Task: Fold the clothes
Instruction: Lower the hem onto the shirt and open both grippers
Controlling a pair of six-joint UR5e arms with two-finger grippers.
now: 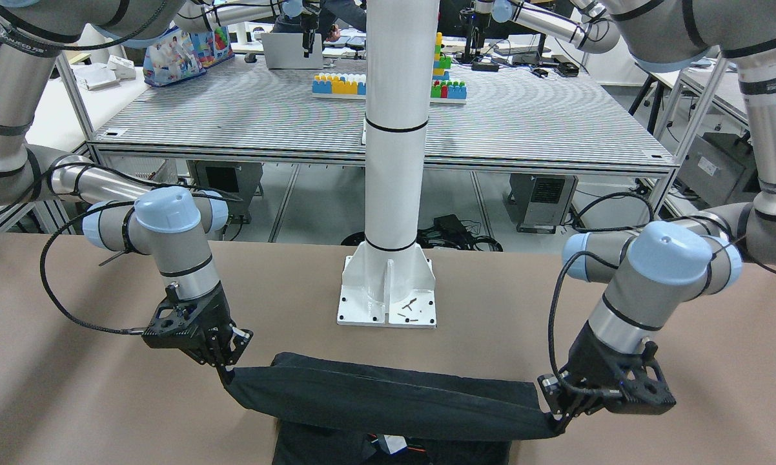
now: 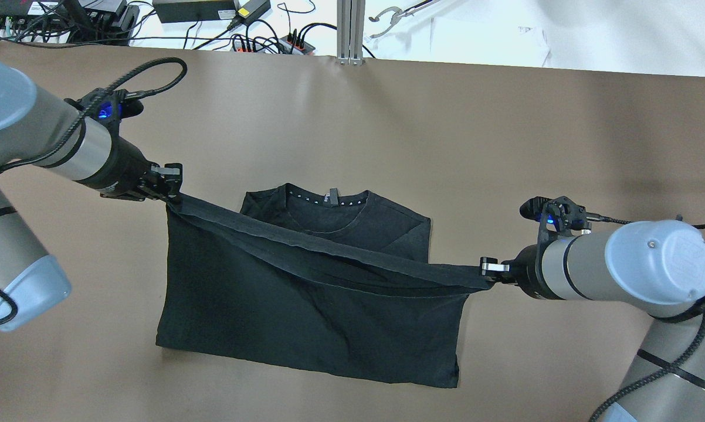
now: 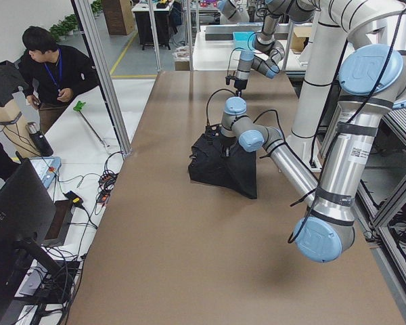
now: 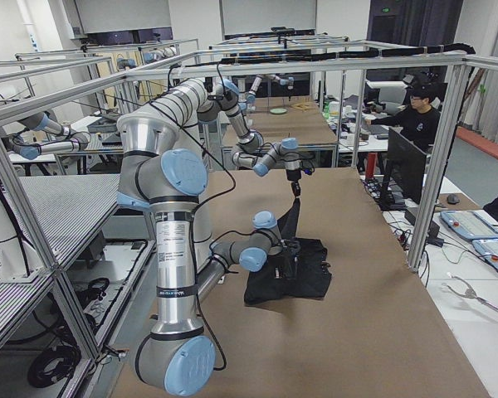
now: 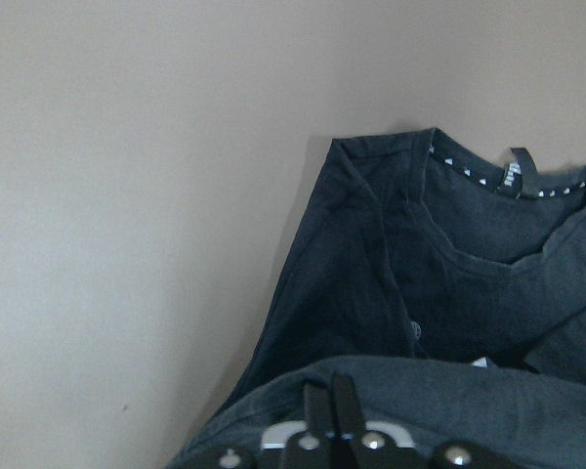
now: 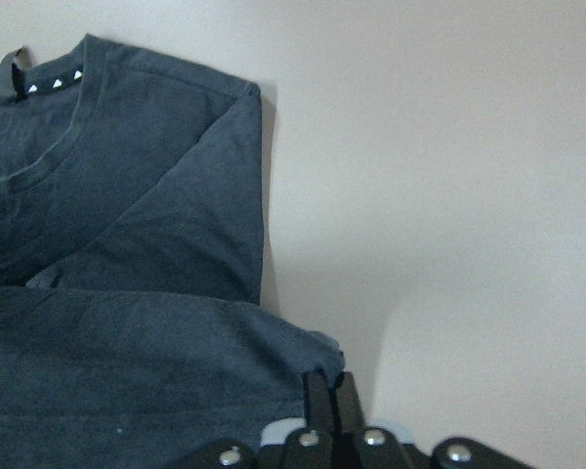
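Shirt: a black shirt [image 2: 305, 316] lies midway between the counter's [image 2: 387, 117] two ends, with its collar [image 2: 329, 202] towards the far edge (the operators' side).
Lifted part: the hem [image 2: 329, 252] is raised off the counter and drawn into a slanting band between the two tools, while the lower body hangs from it in a slack sheet.
Left tool: the left tool [image 2: 170, 196] is clenched on the hem corner nearer the counter's left end. Its wrist view shows the fingers [image 5: 322, 410] pinched together in cloth.
Right tool: the right tool [image 2: 486, 271] is likewise clamped on the opposite hem corner, lower than its partner.
Handling: the shirt looks light, limp and matte. It will likely sag wherever it is unsupported and wrinkle rather than slide.
Where to hold: the doubled hem at the corners looks best, since it gives the thickest bite and lets tension keep the edge straight.
Risk: uneven height or slack between the tools would probably lay the fold askew over the collar.
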